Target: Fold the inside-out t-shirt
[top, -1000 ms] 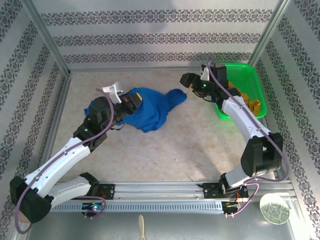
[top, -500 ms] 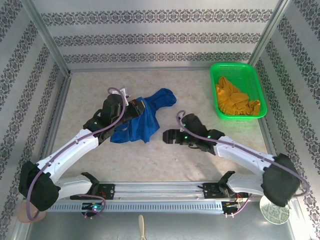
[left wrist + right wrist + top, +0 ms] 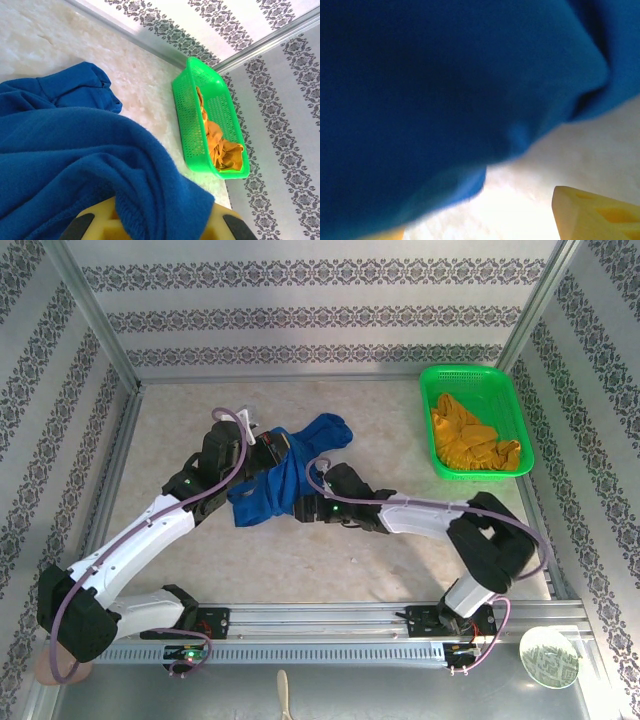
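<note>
Top external view: the inside-out t-shirt (image 3: 265, 502) is seen bunched on the table (image 3: 380, 550), left of centre, well apart from the green basket (image 3: 470, 371) in the far right corner, where a mustard garment (image 3: 470, 445) lies. The shirt's long axis is laid diagonally, from a far-right lobe down to a near-left lobe. The left gripper (image 3: 273, 449) is set at the far part of the bundle. In the left wrist view the left gripper (image 3: 160, 225) is clenched on a fold of the blue cloth (image 3: 75, 165), which is gathered between its yellow fingers (image 3: 227, 225).

The right gripper (image 3: 312, 502) is placed at the near-right edge of the bundle, so the shirt lies to its left and slightly beyond it. In the right wrist view one yellow finger (image 3: 595, 215) is seen clear of the cloth (image 3: 445, 90) over bare table (image 3: 520, 200), and the jaws are spread, with nothing pinched. The blue fabric is draped close over the opposite finger.

The left arm is judged the nearer, being already attached. The coming grasp is judged to depend on the right jaws being carried leftward onto the hanging edge.
</note>
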Robot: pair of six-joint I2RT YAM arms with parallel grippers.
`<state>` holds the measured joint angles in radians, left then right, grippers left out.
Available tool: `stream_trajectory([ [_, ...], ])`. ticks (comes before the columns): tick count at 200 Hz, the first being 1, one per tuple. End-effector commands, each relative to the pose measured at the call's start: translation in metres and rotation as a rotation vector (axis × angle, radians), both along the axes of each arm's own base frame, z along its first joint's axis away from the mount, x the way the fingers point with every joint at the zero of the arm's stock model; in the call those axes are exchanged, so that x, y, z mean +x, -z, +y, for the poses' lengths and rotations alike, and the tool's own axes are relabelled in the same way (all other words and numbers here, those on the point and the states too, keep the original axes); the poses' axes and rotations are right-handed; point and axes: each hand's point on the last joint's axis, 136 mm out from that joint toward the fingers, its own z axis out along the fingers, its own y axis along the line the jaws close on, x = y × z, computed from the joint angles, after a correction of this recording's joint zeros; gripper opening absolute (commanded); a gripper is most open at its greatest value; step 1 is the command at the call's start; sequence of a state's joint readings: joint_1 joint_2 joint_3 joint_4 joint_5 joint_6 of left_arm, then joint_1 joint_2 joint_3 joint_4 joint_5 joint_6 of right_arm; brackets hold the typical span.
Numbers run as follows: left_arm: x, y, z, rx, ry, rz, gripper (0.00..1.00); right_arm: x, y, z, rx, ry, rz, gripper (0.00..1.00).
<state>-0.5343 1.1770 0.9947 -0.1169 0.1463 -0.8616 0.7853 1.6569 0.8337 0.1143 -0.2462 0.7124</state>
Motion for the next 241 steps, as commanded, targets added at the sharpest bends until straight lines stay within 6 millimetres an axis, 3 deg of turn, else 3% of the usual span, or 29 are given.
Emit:
stream_trajectory([
  [1,0.004,-0.020,0.008,-0.036,-0.036,-0.025,0.00,0.023,-0.009,0.021,0.094,0.000,-0.020,0.64],
  [21,0.005,-0.016,0.010,-0.031,-0.045,-0.016,0.00,0.033,-0.008,0.026,0.144,0.005,0.005,0.32],
  [36,0.008,-0.011,0.013,-0.028,-0.060,-0.003,0.00,0.036,-0.014,0.016,0.175,0.018,0.010,0.00],
  [67,0.020,0.007,0.023,0.012,-0.093,0.031,0.00,0.023,-0.037,-0.033,0.200,0.090,0.008,0.00],
  [77,0.026,0.015,0.027,0.028,-0.101,0.047,0.05,0.012,-0.044,-0.051,0.188,0.107,0.009,0.00],
  [93,0.034,0.029,0.031,0.040,-0.097,0.077,0.40,-0.003,-0.057,-0.079,0.156,0.141,-0.011,0.00],
  [108,0.036,0.041,0.036,0.078,-0.095,0.098,0.60,-0.012,-0.064,-0.101,0.128,0.172,-0.019,0.00],
  [122,0.030,0.056,0.041,0.120,-0.088,0.133,0.74,-0.018,-0.065,-0.117,0.106,0.195,-0.022,0.00],
  [141,0.010,0.076,0.048,0.154,-0.075,0.191,0.84,-0.022,-0.063,-0.136,0.088,0.228,-0.017,0.00],
  [193,-0.061,0.146,0.080,0.230,-0.093,0.399,0.88,-0.028,-0.047,-0.169,0.014,0.293,0.022,0.00],
  [241,-0.096,0.204,0.066,0.280,0.023,0.567,0.78,-0.034,-0.034,-0.175,-0.013,0.304,0.053,0.00],
])
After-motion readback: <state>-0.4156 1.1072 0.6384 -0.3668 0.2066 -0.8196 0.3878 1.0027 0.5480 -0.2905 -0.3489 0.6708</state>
